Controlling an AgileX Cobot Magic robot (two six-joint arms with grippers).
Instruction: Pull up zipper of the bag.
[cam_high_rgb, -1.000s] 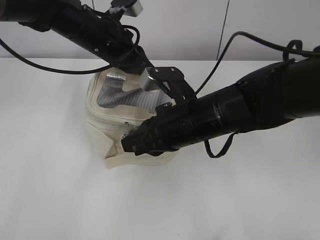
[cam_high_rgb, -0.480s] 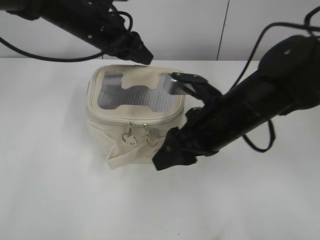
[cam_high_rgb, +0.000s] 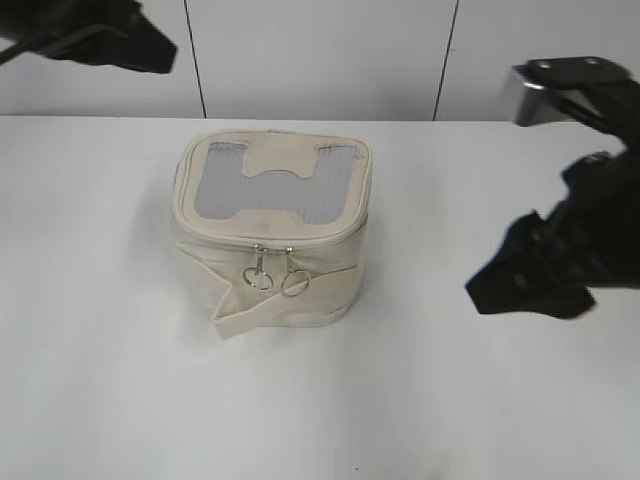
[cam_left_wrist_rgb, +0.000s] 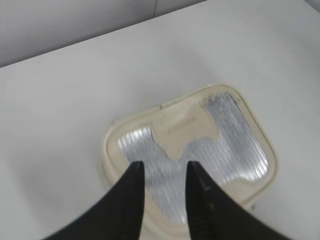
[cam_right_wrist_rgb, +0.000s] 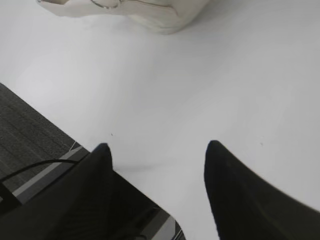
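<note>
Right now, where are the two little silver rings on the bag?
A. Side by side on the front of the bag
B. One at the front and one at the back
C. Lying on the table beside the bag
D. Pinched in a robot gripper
A. The two ring pulls hang next to each other at the front of the bag, under the lid rim, with both arms away from it.

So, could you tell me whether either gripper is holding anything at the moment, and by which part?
Nothing is held. The left gripper hangs open above the bag, and the right gripper is open over the bare table, away from the zipper.
</note>
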